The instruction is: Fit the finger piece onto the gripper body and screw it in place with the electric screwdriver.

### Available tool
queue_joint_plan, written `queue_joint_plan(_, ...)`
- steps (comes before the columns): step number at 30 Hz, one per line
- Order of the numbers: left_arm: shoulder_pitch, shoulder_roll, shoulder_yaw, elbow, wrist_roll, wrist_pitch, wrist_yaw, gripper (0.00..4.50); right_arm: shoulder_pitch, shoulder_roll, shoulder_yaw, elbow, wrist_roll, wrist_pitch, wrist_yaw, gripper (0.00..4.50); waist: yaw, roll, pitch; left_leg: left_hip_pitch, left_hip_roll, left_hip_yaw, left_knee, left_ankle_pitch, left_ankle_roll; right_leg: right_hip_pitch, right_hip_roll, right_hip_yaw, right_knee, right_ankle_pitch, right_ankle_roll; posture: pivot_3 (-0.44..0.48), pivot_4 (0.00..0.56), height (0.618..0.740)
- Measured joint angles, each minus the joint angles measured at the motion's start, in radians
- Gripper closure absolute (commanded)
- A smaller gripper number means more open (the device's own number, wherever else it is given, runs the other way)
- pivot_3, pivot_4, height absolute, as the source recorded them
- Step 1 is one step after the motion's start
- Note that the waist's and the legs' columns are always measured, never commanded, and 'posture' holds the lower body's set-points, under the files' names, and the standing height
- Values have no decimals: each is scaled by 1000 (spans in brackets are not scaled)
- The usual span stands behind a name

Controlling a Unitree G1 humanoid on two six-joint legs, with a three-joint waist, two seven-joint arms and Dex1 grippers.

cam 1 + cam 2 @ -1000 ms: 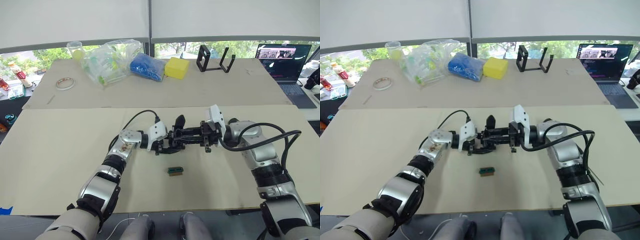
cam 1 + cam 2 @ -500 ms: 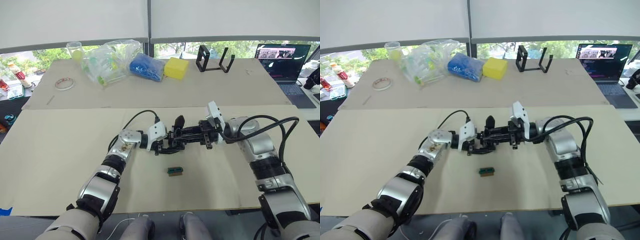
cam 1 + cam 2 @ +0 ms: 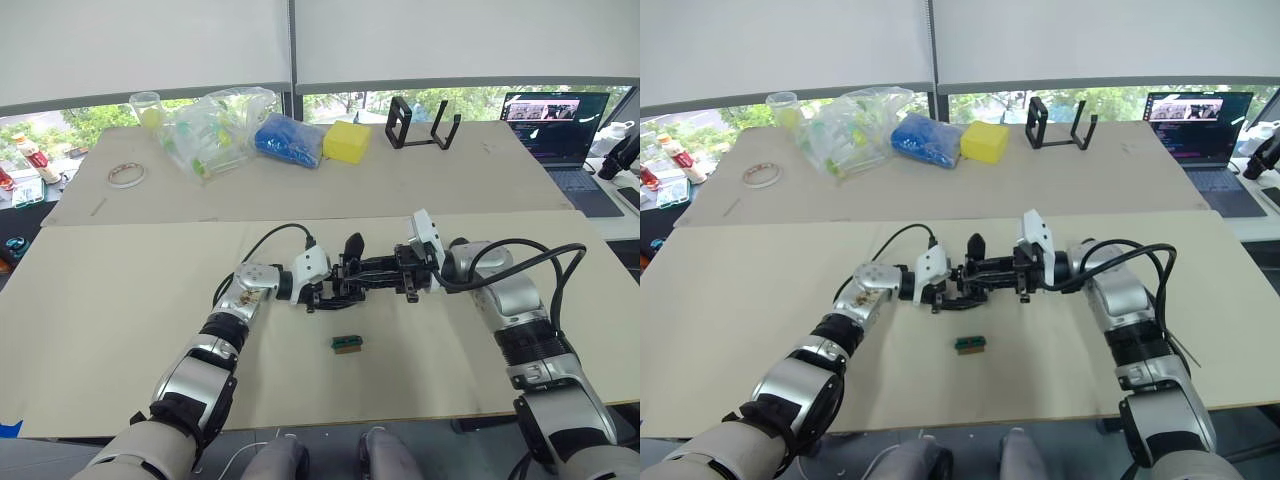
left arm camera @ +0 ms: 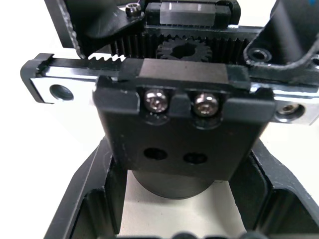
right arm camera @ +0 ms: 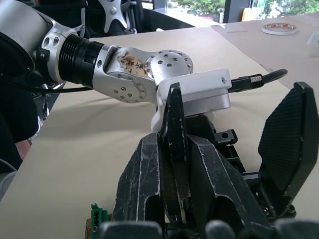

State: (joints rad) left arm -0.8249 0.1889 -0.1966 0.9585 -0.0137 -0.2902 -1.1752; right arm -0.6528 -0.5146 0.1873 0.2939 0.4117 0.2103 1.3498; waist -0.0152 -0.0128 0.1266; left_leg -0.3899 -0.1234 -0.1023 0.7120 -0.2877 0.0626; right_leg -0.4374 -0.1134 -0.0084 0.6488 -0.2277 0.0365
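Even daylight from windows behind table; soft shadows; left wrist close-up slightly blurred, background washed out.

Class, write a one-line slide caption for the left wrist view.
Left gripper clamps the gripper body: two screws seated, toothed rack and pinion gear above.

Place: a lab or office workroom set up for robot trials.
Work surface: wide tables [image 3: 120, 300] covered in plain beige board, pushed together.
Computer: an open laptop [image 3: 556, 112] on the far right corner, its screen lit with lines of text.
Supplies: a tape roll [image 3: 124, 175], a clear bag [image 3: 215, 125] of small parts, a blue bundle [image 3: 290, 139], a yellow block [image 3: 347, 141] and a black frame stand [image 3: 421, 122] along the far table.
Windows: a strip of glass under lowered white blinds [image 3: 450, 40], with greenery outside.
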Motion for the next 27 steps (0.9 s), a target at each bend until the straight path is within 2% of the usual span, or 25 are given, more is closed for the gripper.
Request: queue_joint_plan(27, 14, 4, -2, -31, 6, 9, 8, 2200, -77, -3, 35, 88, -26, -34, 77, 4192, 0, 0, 0, 0, 0, 0, 0, 0, 0, 0, 0, 0, 0, 0, 0, 0, 150, 740)
